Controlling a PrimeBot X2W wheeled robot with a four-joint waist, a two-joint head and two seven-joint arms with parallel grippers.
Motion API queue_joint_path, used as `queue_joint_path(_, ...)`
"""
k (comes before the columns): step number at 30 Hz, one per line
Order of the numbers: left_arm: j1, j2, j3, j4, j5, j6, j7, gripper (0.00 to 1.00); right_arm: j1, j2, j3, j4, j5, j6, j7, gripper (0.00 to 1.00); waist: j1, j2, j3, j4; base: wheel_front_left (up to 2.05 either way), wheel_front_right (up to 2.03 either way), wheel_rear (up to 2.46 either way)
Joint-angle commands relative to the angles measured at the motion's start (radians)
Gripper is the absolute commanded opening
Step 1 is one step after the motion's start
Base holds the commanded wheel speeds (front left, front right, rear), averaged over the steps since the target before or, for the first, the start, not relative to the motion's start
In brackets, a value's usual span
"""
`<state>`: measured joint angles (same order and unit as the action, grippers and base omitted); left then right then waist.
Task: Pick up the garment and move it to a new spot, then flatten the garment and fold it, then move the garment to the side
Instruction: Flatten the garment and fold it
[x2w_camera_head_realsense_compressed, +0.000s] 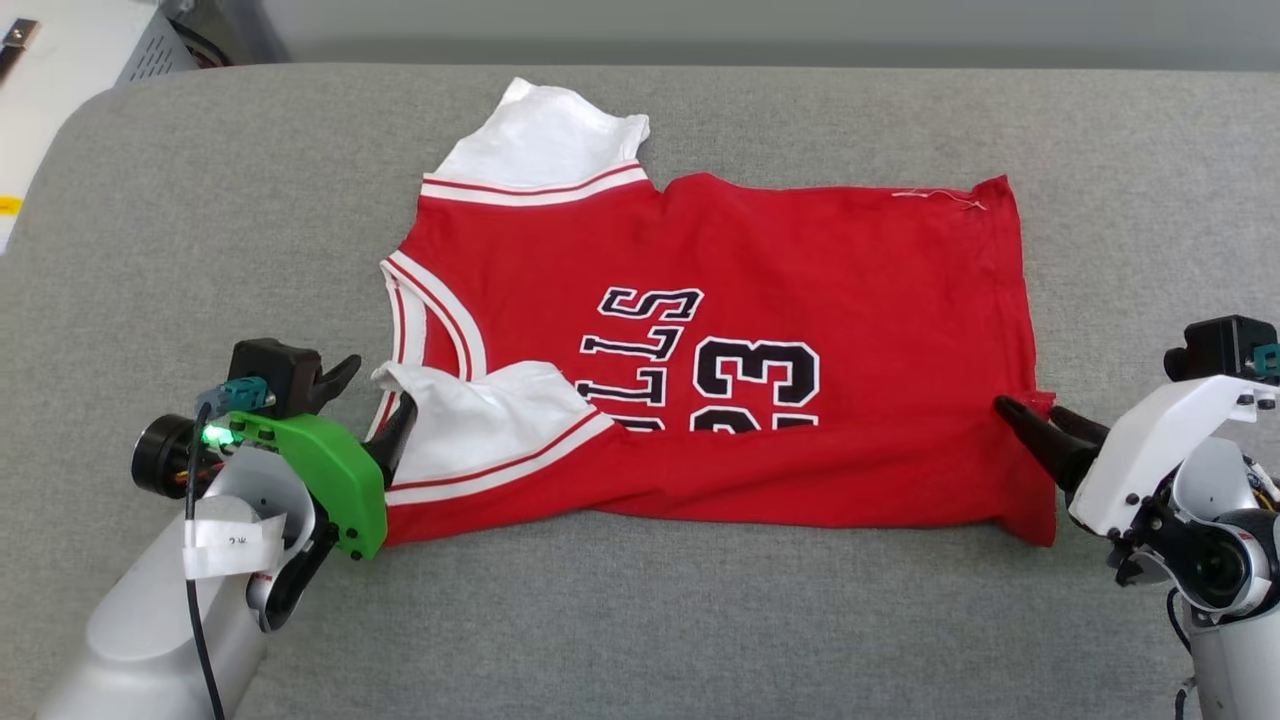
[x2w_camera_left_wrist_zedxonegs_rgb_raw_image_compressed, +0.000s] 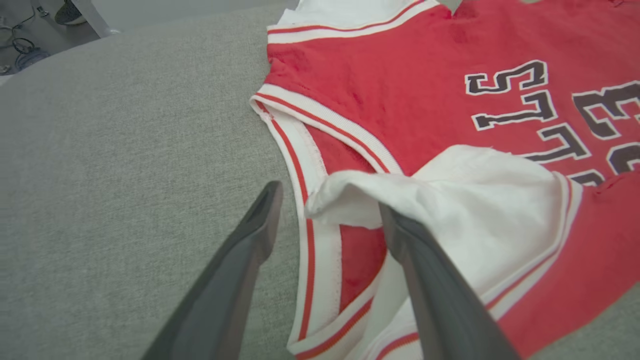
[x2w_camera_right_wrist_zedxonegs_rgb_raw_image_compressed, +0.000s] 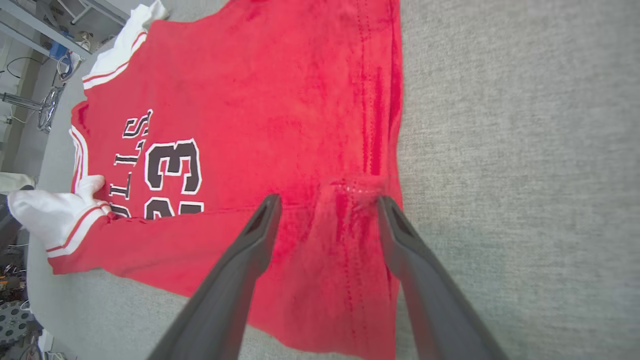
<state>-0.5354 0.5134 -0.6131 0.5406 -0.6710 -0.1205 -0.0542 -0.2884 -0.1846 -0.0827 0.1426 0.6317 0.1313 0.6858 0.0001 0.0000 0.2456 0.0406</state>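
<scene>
grey bench (x2w_camera_head_realsense_compressed: 700, 620) carries the garment (x2w_camera_head_realsense_compressed: 760, 250), near edge folded over; left claw (x2w_camera_head_realsense_compressed: 375, 395) gapes at its white sleeve (x2w_camera_head_realsense_compressed: 480, 420), right claw (x2w_camera_head_realsense_compressed: 1028, 412) gapes astride its hem (x2w_camera_head_realsense_compressed: 1030, 300).

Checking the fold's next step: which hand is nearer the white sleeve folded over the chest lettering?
Left. The left hand sits right at the sleeve, fingers apart; the right hand is at the hem of the garment, its far end.

A grey cloth-covered table (x2w_camera_head_realsense_compressed: 640, 620) with rounded corners lay under even light; beyond its far edge ran what seemed a pale panel (x2w_camera_head_realsense_compressed: 760, 30); a white cabinet (x2w_camera_head_realsense_compressed: 70, 70) stood at the far left; cables (x2w_camera_left_wrist_zedxonegs_rgb_raw_image_compressed: 20, 47) trailed nearby.
</scene>
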Motion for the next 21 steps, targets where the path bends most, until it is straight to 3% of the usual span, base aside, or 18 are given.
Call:
queue_joint_path(1,-0.016,-0.005,0.006,0.011,-0.008,-0.002,-0.020,1.00,0.002,-0.020,0.017,-0.007,0.010,-0.001,-0.026,1.00,-0.0001,0.0000,-0.032,0.007,0.00,0.00,0.00)
queue_joint_path(5,0.002,-0.021,0.027,0.015,-0.022,0.016,-0.078,1.00,0.032,-0.062,0.059,-0.033,0.020,-0.001,-0.091,1.00,-0.0001,0.0000,-0.080,0.016,0.00,0.00,0.00)
queue_joint_path(6,0.029,-0.036,0.048,-0.003,-0.038,0.043,-0.118,1.00,0.066,-0.105,0.101,-0.061,-0.006,-0.001,-0.138,1.00,-0.0001,0.0000,-0.113,0.021,0.00,0.00,0.00)
queue_joint_path(9,0.077,-0.043,0.063,-0.042,-0.057,0.075,-0.133,1.00,0.108,-0.148,0.145,-0.088,-0.059,-0.001,-0.186,1.00,-0.0001,0.0000,-0.140,0.023,0.00,0.00,0.00)
queue_joint_path(14,0.170,-0.033,0.078,-0.132,-0.075,0.145,-0.128,1.00,0.169,-0.165,0.168,-0.137,-0.116,-0.001,-0.226,1.00,-0.0001,0.0000,-0.160,0.024,0.00,0.00,0.00)
queue_joint_path(21,0.293,0.008,0.067,-0.256,-0.073,0.250,-0.054,1.00,0.248,-0.149,0.187,-0.237,-0.184,-0.001,-0.187,1.00,-0.0001,0.0000,-0.148,0.007,0.00,0.00,0.00)
